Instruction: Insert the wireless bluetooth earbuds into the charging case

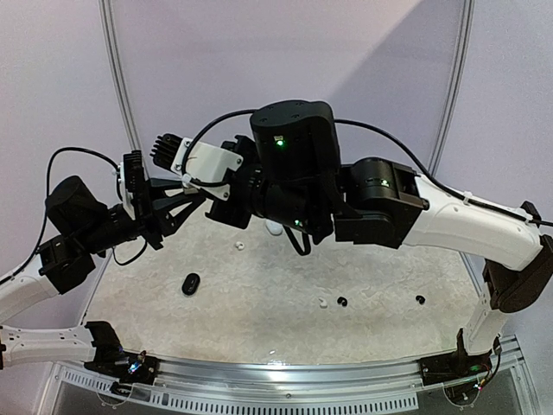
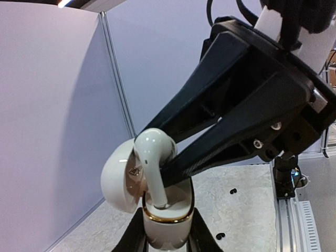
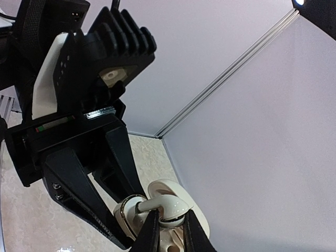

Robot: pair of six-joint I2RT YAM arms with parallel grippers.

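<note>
Grips the white charging case (image 2: 116, 181) low on its body with the left end effector (image 2: 167, 231), clenched from both sides just under the gold rim. Holds it upright and clear of the desk (image 1: 259, 277), lid swung open to the left, presumably so that the sockets face up and stay braced against a downward push. Keeps the fingers off the rim and the opening, which leaves room to approach from above.

Just above, pinches one white earbud (image 2: 152, 149) in the right end effector (image 2: 176, 164), closed on the bud where head meets stem. Comes in slantwise from the upper right, so that the stem points down into the case. Shows the stem tip already inside a socket, with the head well above the rim: judged as mid-insertion, not yet seated. Calls, most likely, for a short push along the stem and then a release. Risks jamming the bud or flicking it out if the angle drifts.

Farther down, leaves the rest on the desk: a black charging case (image 1: 191, 284) toward the left, a loose white earbud (image 1: 239, 245) beyond it, a second white earbud (image 1: 322, 303) just beside a black earbud (image 1: 342, 301) nearer the front, and a second black earbud (image 1: 420, 299) well to the right. Looks like work for later rounds.

Closes off the far side with pale partition walls (image 1: 346, 52).
</note>
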